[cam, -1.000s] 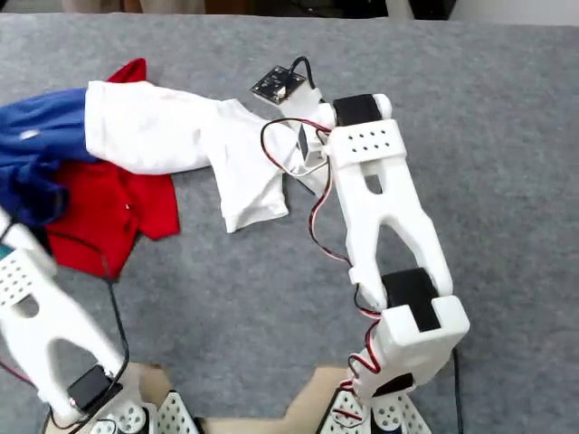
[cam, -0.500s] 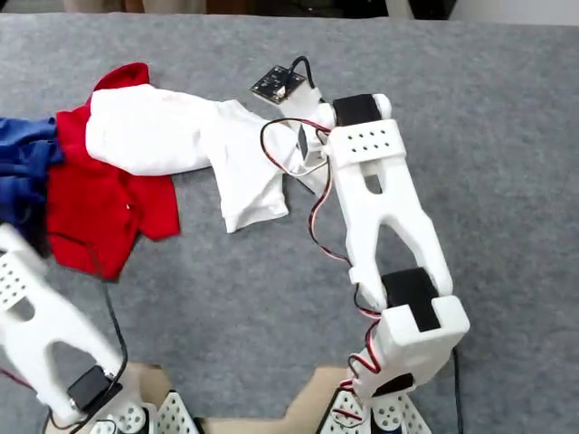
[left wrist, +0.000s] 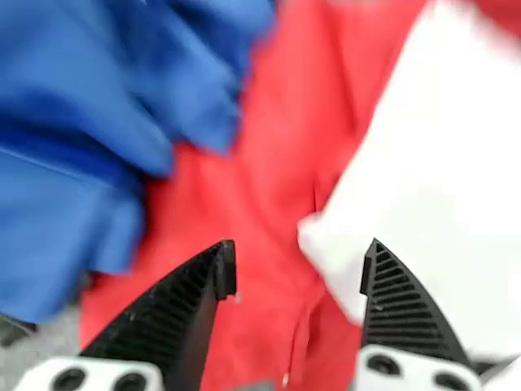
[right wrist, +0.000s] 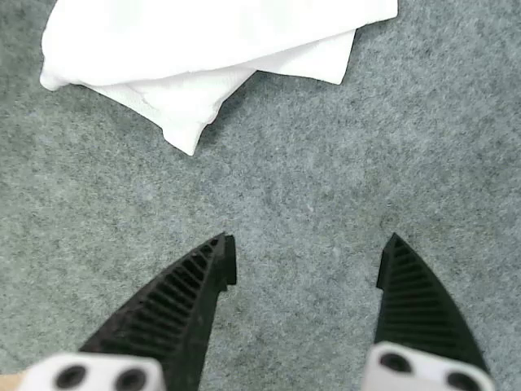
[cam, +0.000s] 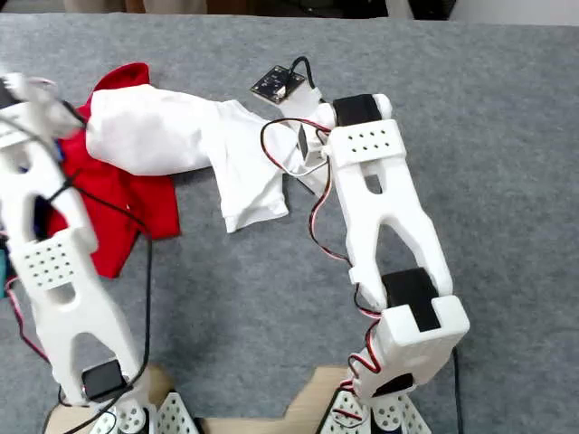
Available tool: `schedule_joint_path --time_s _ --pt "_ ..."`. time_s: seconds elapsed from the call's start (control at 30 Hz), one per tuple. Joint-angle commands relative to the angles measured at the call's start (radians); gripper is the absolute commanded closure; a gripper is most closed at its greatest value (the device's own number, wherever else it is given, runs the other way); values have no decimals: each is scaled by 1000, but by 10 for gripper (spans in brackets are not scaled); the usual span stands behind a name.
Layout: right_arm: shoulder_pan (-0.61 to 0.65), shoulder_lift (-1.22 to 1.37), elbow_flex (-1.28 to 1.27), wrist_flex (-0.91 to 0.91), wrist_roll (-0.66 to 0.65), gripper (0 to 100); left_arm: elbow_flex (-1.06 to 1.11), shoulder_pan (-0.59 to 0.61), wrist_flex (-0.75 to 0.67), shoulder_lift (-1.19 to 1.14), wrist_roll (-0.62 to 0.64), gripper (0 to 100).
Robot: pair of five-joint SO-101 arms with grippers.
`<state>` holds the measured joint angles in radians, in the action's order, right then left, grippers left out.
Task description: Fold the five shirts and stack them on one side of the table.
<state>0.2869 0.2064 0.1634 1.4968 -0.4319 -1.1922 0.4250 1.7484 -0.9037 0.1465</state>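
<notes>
A white shirt [cam: 172, 136] lies stretched across the table's far left, overlapping a red shirt [cam: 122, 203]. In the left wrist view, my left gripper [left wrist: 297, 269] hangs open over the red shirt [left wrist: 269, 155], where it meets the white shirt [left wrist: 444, 163] and a crumpled blue shirt [left wrist: 89, 114]. The left arm [cam: 50, 244] covers most of the blue shirt from above. My right gripper [right wrist: 308, 259] is open over bare grey cloth, just short of the white shirt's folded edge [right wrist: 195, 49]. Nothing sits between either gripper's fingers.
The table is covered in grey felt [cam: 488, 108], bare on its whole right half and near the front. The right arm [cam: 384, 208] stands over the middle, with loose red and black wires beside the white shirt.
The blue shirt slid left off the red one. The left arm then swung right from the table's left edge to the pile's left end. The right arm stayed still.
</notes>
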Motion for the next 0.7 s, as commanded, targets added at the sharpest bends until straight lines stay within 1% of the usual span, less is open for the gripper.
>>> schedule_joint_path --time_s 0.0,0.1,0.2,0.27,0.4,0.47,0.6,0.67 --pt "-1 2 42 -14 6 709 170 -28 11 56 -41 750" --pt "-1 2 42 -14 6 709 256 -11 9 45 -34 751" --pt "-1 2 45 -14 6 709 316 8 -31 7 -32 759" --pt "-1 2 45 -14 6 709 327 25 -69 -31 -32 809" --pt "-1 2 45 -14 5 709 322 78 -150 -114 -40 981" --pt "1 2 45 -14 3 709 299 103 -146 -125 -35 970" --pt "4 2 45 -23 2 709 206 158 -121 -124 -32 981" --pt "10 2 48 -49 0 710 120 173 -74 -124 -32 981"
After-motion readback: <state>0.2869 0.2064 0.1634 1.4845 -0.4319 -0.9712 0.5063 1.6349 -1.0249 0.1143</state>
